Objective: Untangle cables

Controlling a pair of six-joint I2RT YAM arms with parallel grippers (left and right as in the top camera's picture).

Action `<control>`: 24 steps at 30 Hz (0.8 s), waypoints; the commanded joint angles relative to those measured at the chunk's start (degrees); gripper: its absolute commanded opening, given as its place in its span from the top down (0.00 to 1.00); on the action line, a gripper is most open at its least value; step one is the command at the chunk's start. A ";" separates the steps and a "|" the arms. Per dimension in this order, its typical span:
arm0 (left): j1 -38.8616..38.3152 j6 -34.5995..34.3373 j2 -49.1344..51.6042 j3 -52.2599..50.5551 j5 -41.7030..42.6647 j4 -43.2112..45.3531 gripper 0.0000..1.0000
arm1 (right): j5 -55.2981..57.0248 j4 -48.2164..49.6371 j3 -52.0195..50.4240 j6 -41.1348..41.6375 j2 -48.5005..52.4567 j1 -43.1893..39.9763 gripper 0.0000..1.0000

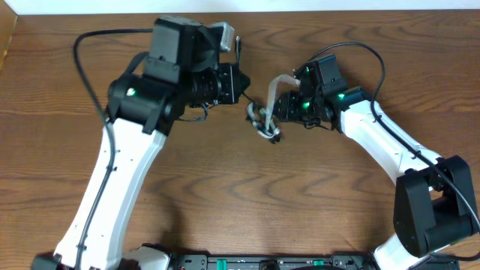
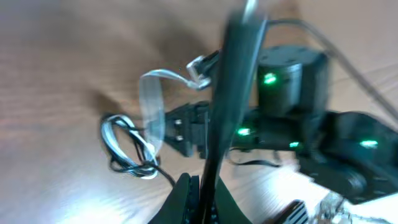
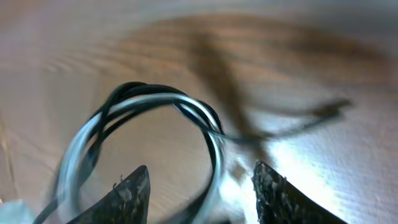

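Note:
The cables (image 1: 264, 126) hang as a small black-and-white bundle above the wooden table between the two arms. My left gripper (image 1: 241, 84) is just up and left of the bundle. In the left wrist view, that gripper (image 2: 200, 194) is shut on a black cable (image 2: 233, 87) running up past the camera, and the bundle (image 2: 127, 149) lies beyond. My right gripper (image 1: 274, 112) is at the bundle's right edge. The right wrist view shows my right gripper (image 3: 202, 186) open, a strand of the black-and-white loop (image 3: 163, 99) passing between its fingers (image 3: 134, 190).
A pale strand (image 2: 151, 102) arches up beside the right gripper and ends in a small plug (image 2: 198, 66). Thick black arm cables (image 1: 90, 75) (image 1: 375, 56) loop over the left arm and behind the right arm. The table's far edge (image 1: 375, 7) is close behind both arms.

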 commanded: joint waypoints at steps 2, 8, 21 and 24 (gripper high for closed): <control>-0.98 2.91 3.80 0.46 -1.01 -1.09 0.92 | -1.44 -3.34 -0.02 -5.16 -0.55 0.02 0.50; -2.82 7.67 9.46 0.13 -1.92 -1.09 0.91 | -1.42 -7.10 -0.02 -6.78 -0.55 0.04 0.49; -2.93 12.59 20.28 0.15 -17.90 -1.22 0.21 | -4.17 -7.41 0.02 -7.41 -0.57 -7.37 0.42; -2.95 14.88 20.44 0.20 -17.90 -1.77 0.20 | -4.39 -7.61 0.00 -8.31 -0.57 -8.39 0.40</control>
